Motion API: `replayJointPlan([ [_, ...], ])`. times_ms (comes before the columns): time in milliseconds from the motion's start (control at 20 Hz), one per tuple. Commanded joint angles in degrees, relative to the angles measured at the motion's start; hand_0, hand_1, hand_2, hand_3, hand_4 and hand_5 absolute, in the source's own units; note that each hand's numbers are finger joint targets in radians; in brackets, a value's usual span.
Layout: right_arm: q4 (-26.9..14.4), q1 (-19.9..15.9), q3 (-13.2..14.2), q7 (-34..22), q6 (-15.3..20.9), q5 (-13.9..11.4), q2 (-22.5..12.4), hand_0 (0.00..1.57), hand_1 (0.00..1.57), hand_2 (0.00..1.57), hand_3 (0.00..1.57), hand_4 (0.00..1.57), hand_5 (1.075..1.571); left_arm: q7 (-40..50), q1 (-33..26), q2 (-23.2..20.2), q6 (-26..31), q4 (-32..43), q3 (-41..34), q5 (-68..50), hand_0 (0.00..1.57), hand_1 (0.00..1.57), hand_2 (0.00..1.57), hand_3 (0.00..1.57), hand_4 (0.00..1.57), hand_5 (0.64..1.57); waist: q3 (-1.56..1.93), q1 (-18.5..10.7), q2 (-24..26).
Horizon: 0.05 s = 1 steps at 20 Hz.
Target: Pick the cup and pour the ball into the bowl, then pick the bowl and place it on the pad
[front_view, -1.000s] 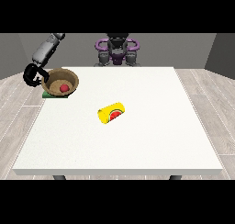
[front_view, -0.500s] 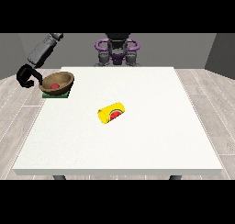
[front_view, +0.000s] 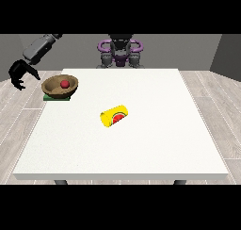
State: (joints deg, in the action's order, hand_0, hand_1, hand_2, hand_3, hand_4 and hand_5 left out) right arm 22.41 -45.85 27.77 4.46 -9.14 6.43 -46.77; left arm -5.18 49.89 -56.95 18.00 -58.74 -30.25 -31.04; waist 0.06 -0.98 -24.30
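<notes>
A brown wooden bowl (front_view: 52, 87) sits on a green pad (front_view: 48, 97) near the table's far left edge. Inside the bowl lies a red ball (front_view: 64, 84). A yellow cup (front_view: 115, 115) with a watermelon picture lies on its side near the table's middle. The hand at the view's left (front_view: 20, 73) hangs off the table's left edge, apart from the bowl, with its fingers spread and holding nothing. The other hand does not show.
The white table (front_view: 141, 144) stretches wide to the right and front of the cup. The robot's torso (front_view: 120, 52) stands behind the far edge. The arm (front_view: 40, 48) at the view's left reaches down outside the table's left side.
The hand at the view's left has let go of the bowl and moved left, away from it and off the table's edge. The bowl stays on the pad.
</notes>
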Motion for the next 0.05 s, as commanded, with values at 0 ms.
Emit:
replayJointPlan([
  [0, 1.7, -1.9, 0.1, -4.0, -3.3, 1.1, -2.6, 0.13, 0.13, 0.28, 0.38, 0.0, 1.467, -1.0, -0.6, -1.8, 2.1, 5.2, -0.4, 0.5, 0.0, 0.0, 0.0, 0.0, 0.0, 1.515, -0.1, 1.4, 2.8],
])
